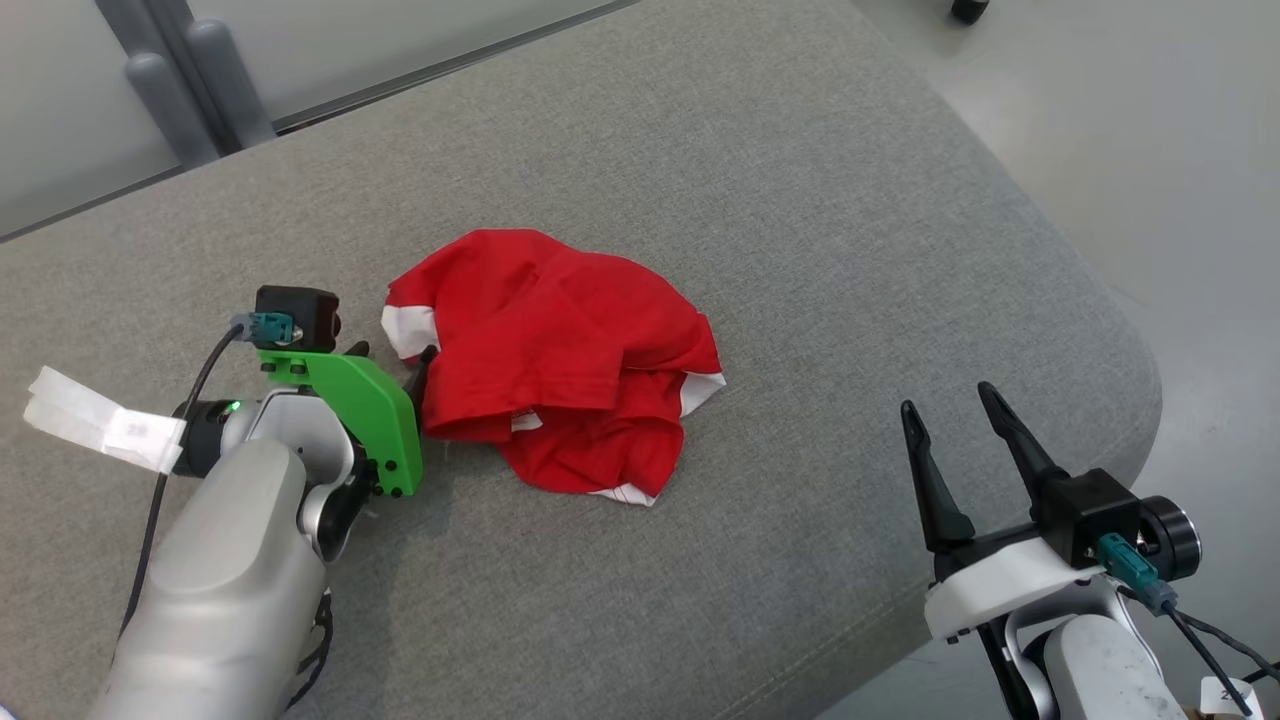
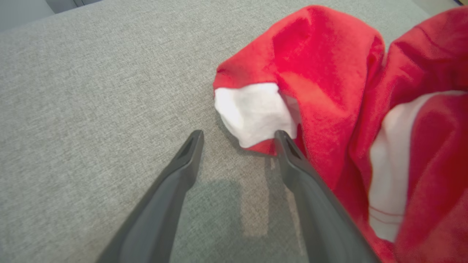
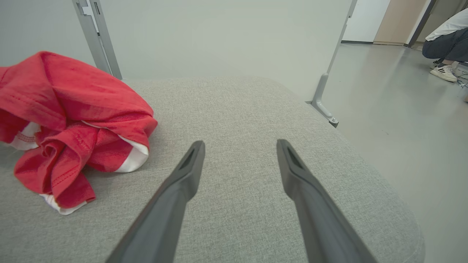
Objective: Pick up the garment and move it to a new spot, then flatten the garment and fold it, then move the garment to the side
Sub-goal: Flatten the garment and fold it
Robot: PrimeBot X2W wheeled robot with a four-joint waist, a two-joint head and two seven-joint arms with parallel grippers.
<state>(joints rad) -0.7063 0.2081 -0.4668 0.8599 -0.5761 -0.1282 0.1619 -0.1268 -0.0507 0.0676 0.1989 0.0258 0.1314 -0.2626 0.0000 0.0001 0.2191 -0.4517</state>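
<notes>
Red-and-white garment (image 1: 560, 360) lies crumpled mid grey cushion (image 1: 700, 150). Left gripper (image 2: 238, 134) spread wide, empty, one fingertip at garment's white cuff. Right gripper (image 1: 947, 398) spread wide, empty, near cushion's right edge.

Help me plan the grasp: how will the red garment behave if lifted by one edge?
The red garment lies crumpled in soft folds, so it is probably floppy and will drape and unfurl rather than keep shape. It looks thin, so likely light. On the woven grey cushion it may drag rather than slide if pushed.
</notes>
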